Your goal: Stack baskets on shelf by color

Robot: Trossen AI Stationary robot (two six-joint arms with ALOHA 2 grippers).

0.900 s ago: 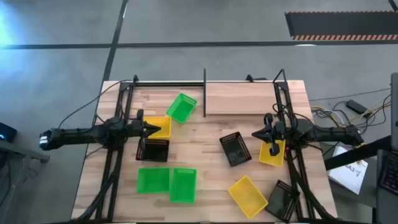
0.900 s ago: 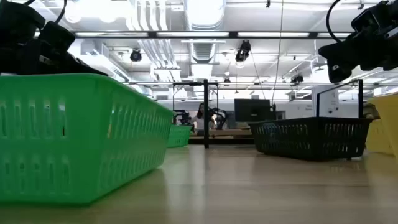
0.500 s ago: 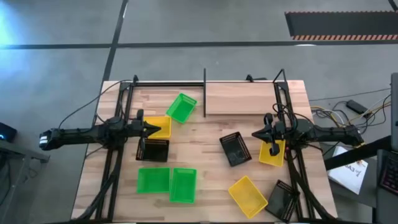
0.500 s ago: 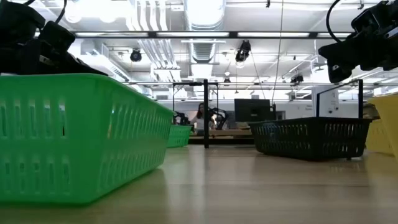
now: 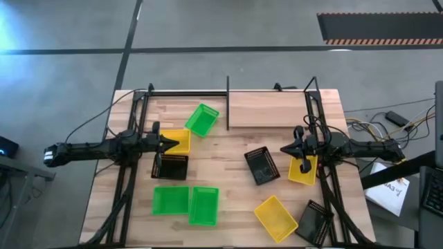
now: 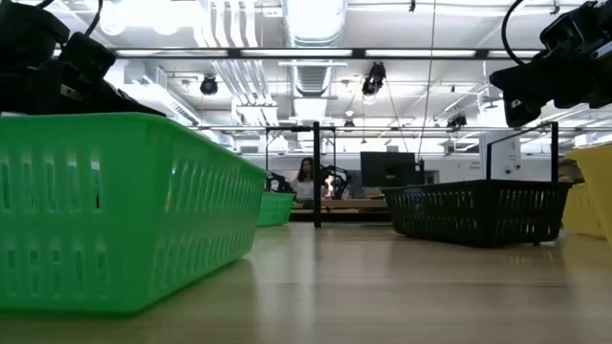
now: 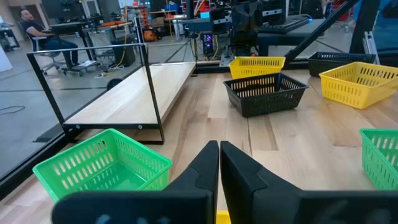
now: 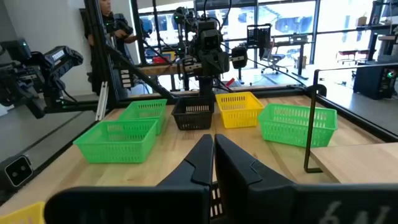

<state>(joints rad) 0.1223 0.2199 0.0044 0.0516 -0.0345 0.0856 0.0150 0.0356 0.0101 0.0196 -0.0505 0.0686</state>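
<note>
Shelf: pale board with black posts, along the table's far edge, right of centre; nothing on it.

Green baskets: one tilted, just left of the shelf; two side by side near the front edge.

Yellow baskets: one under the left gripper's tip; one under the right gripper; one front right.

Black baskets: one touching the left yellow basket's near side; one mid-table; one at the front right corner.

Left gripper: above the left yellow basket, fingers pressed together, holding nothing.

Right gripper: between the mid-table black basket and the right yellow basket, fingers closed, empty.
</note>
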